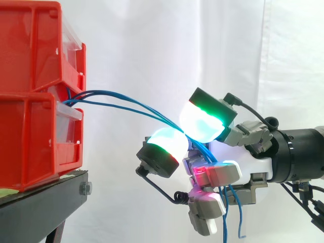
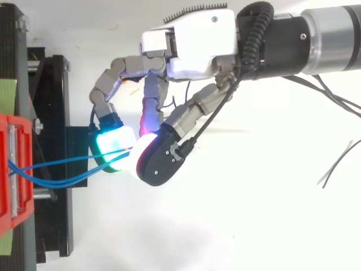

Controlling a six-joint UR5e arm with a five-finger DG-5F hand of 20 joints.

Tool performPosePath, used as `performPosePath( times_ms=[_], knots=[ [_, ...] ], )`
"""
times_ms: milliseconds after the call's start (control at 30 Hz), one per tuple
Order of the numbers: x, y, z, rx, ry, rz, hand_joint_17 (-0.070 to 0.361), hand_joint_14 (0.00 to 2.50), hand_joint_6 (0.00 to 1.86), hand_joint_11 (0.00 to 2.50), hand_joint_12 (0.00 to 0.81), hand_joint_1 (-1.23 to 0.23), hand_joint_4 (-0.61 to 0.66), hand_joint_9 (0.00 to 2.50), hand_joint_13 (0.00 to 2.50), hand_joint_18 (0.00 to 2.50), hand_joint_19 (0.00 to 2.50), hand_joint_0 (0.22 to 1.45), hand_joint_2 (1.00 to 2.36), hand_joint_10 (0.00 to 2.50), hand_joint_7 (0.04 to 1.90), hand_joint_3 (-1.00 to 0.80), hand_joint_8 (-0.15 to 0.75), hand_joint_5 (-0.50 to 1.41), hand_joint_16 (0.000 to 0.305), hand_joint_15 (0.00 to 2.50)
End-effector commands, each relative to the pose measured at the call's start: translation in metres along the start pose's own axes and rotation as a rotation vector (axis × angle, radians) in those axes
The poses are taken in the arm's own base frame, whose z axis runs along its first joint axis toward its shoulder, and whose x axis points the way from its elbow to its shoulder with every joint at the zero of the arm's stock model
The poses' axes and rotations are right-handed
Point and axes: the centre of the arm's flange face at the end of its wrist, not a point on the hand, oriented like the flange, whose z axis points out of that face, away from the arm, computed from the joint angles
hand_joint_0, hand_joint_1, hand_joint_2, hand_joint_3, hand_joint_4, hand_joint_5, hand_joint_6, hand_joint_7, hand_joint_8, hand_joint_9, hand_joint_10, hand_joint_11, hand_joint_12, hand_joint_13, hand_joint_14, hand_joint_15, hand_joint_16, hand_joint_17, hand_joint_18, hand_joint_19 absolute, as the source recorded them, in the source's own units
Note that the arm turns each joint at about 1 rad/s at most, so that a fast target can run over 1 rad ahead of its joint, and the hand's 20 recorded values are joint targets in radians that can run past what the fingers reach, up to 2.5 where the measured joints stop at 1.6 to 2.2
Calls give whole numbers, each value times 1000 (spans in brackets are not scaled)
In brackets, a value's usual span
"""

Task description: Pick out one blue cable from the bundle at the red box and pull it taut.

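Note:
Blue cables point(image 1: 126, 104) come out between the two stacked red bins point(image 1: 30, 55) at the left and arc rightward to my hand point(image 1: 253, 164). Two glowing green-white fingertips point(image 1: 202, 124) are pressed together on the cables a little right of the bins, at about the height of the lower bin. More than one strand runs into the pinch. In the top view the cables point(image 2: 62, 162) leave the red bin point(image 2: 14, 169) as at least three strands that meet at the fingertips point(image 2: 115, 141). Past the hand point(image 2: 197, 39), loose cable ends point(image 1: 225, 212) hang down. The strands curve gently and are not straight.
The bins stand on a black stand point(image 1: 40, 202) whose edge lies below and left of the hand. A white curtain is behind. Thin dark wires point(image 2: 338, 164) lie at the right of the top view.

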Motion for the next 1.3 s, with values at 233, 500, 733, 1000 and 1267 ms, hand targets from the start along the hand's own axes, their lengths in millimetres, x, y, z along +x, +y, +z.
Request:
performPosePath(
  times_ms=[233, 500, 733, 1000, 1267],
  knots=[
    [0, 0, 0, 0, 0, 0, 96, 30, 946, 901, 302, -957, -289, 1440, 1201, 948, 654, 638, 1000, 32, 1137, -500, 172, -66, 43, 773],
    [0, 0, 0, -1, 0, 0, 102, 28, 933, 861, 313, -958, -266, 1446, 1207, 961, 643, 527, 1000, 33, 1070, -500, 171, -51, 45, 760],
    [-1, 0, 0, -3, -2, 0, 121, 25, 867, 812, 350, -847, -146, 1440, 1214, 990, 603, 426, 1000, 30, 986, -500, 204, -47, 54, 727],
    [0, 0, 0, 0, 0, 0, 107, 27, 840, 822, 323, -638, -177, 1426, 1182, 912, 653, 537, 1000, 32, 946, -500, 182, -57, 47, 759],
    [0, 0, 0, 0, 0, 0, 101, 30, 904, 866, 321, -881, -67, 1435, 1194, 911, 664, 625, 1019, 34, 977, -266, 199, -45, 45, 764]
  ],
)
